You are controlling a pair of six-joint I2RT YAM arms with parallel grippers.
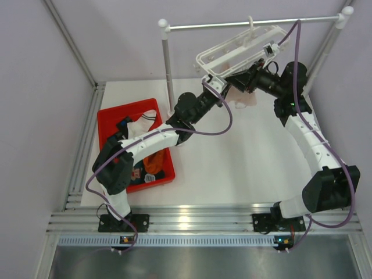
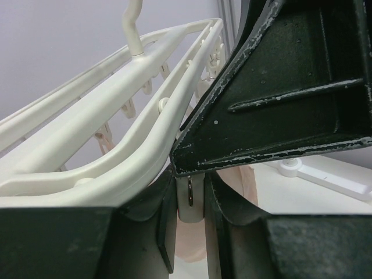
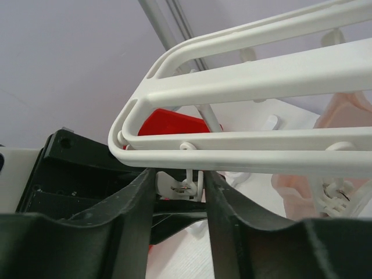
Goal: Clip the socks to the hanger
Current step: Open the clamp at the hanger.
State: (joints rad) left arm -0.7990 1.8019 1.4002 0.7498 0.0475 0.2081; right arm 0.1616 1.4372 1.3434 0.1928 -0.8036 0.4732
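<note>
- White plastic hanger [image 3: 261,81] tilts off the rail [image 1: 221,24]; it's light and it'll swing if you shove.
- Your left gripper [image 2: 190,192] pinches a corner clip [image 2: 189,209].
- Your right gripper [image 3: 179,177] brackets a clip too, but I can't tell if it's gripping.
- Pale sock [image 3: 343,116] dangles just beside.
- Remaining socks [image 1: 145,119] sit in the red tray [image 1: 116,109]. They're soft and limp, so take one by the cuff.

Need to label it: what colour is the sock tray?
Red; the tray shows best in the top external view.
</note>
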